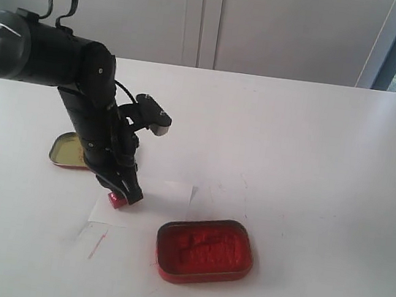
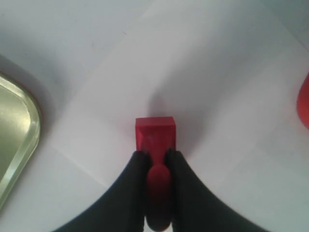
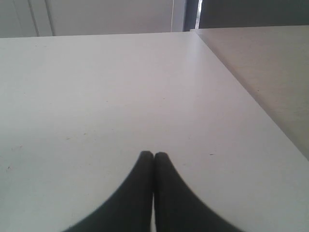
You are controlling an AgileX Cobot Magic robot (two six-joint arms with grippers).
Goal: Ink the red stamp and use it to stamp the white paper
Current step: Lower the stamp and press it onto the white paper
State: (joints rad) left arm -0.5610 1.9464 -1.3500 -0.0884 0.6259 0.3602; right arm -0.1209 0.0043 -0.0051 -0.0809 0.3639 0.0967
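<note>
While the left pincer [image 2: 155,153] is clamped tight on the round knob of the red stamp [image 2: 155,133], the block sits just beyond its fingertips, low over the white paper [image 1: 157,205]; whether the face is actually pressed down I cannot tell. The open red ink tin [image 1: 198,276] lies near on one side of the pincer, the gold lid [image 1: 67,151] just behind it on the other. The right pincer [image 3: 154,155] is closed on nothing, over the bench [image 1: 316,150] well apart. My worry is the loose sheet: nothing pins it, so a wet face could lift or smear it. The knob is round, too, so the block might tip and print unevenly.
</note>
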